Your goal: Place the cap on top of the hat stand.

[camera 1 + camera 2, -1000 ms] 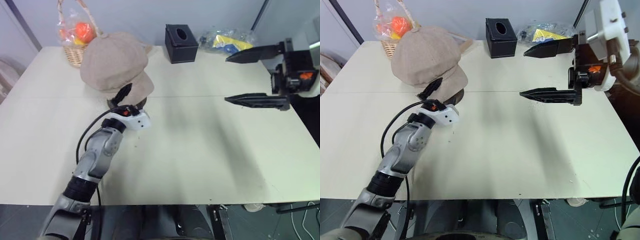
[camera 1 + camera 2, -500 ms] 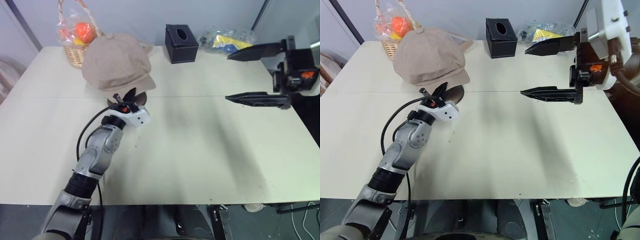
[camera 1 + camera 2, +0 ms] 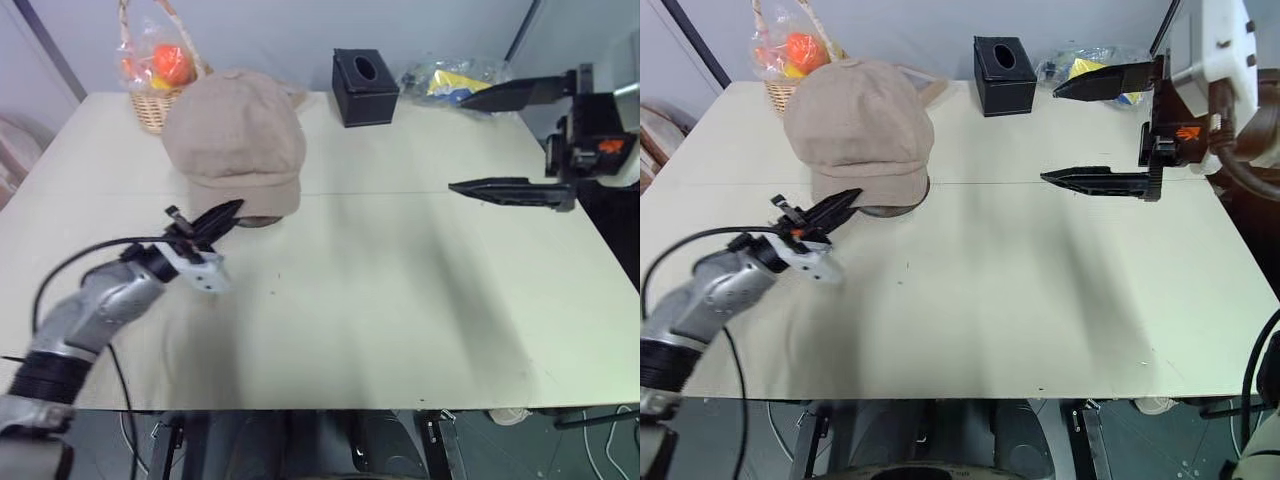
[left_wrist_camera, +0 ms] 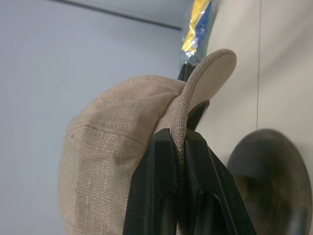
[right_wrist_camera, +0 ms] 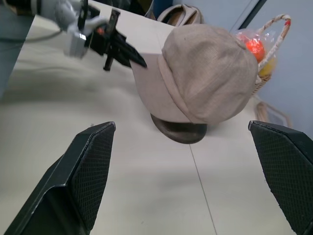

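head: above, down | wrists: near cap (image 5: 205, 78), opposite sides

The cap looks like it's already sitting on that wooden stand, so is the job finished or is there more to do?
Mostly done: the cap sits over the hat stand, whose dark base peeks out beneath it. In hand: the left gripper is shut on the cap's brim. Left: let go of the brim and draw back. The right gripper hangs open, off to the side.
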`<state>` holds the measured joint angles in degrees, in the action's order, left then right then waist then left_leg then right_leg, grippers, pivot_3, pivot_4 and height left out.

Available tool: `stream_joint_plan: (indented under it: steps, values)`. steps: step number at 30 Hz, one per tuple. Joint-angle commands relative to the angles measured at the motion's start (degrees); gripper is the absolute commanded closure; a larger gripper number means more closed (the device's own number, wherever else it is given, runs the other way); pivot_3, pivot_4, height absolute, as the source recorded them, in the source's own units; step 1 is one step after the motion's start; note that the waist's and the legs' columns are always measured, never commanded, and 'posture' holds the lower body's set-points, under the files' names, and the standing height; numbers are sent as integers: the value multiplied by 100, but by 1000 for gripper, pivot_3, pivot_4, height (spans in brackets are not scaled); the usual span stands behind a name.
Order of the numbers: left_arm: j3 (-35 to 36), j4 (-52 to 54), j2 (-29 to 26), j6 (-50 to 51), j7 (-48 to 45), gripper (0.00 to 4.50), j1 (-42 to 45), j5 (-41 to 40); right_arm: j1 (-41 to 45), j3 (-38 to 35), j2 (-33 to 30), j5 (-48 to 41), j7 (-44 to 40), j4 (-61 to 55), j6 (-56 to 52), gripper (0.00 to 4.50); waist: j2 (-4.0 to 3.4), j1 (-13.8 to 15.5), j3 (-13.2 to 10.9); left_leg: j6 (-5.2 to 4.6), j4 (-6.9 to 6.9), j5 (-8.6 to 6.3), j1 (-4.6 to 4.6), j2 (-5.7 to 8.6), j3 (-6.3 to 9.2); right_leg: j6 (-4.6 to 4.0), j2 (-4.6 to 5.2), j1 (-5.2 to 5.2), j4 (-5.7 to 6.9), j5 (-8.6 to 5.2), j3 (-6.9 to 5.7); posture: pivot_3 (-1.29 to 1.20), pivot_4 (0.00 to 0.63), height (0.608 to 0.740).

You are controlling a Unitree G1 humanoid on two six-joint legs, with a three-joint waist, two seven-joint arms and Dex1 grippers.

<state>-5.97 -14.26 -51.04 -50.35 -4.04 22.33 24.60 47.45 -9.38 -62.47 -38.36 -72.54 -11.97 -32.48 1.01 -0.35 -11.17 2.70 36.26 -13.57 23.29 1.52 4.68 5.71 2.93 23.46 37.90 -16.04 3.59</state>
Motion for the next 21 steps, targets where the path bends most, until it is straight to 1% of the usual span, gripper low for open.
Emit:
stream_joint_plan:
  steps: [1,5,10,12,16,21]
  values:
    - [-67,-751,-188,-864,-233,4487,505,-213,94,-78,-8,77,29,24,132,0,0,-12,0,0,0,0,1,1,-1,0,0,0,-1,0,0,0,150,740]
    - [-166,-1619,-242,-1457,-355,4487,1008,-73,147,-61,17,118,64,64,120,0,0,-47,0,0,-2,0,2,2,-12,1,-14,1,0,0,-6,0,150,740]
    - [-153,-2256,-327,-1998,-350,4487,1173,104,215,-45,35,114,136,142,-6,0,0,-71,0,-1,-3,1,3,-2,-17,2,-20,8,6,1,-6,0,150,740]
    - [-144,-2501,-312,-2084,-391,4487,1217,-13,229,-31,42,129,129,176,0,0,0,-67,0,-1,-2,1,3,-2,-17,2,-21,8,8,1,-6,0,150,740]
    - [-126,-2661,-228,-2184,-446,4487,1254,-236,266,20,51,198,102,273,42,0,0,-67,0,-1,-1,1,3,-2,-18,2,-20,8,8,1,-6,0,150,740]
    - [-55,-2766,-205,-2131,-355,4487,1291,-52,391,146,62,302,44,452,97,0,0,-74,0,-1,-1,1,3,-2,-18,2,-20,9,10,1,-6,0,150,740]
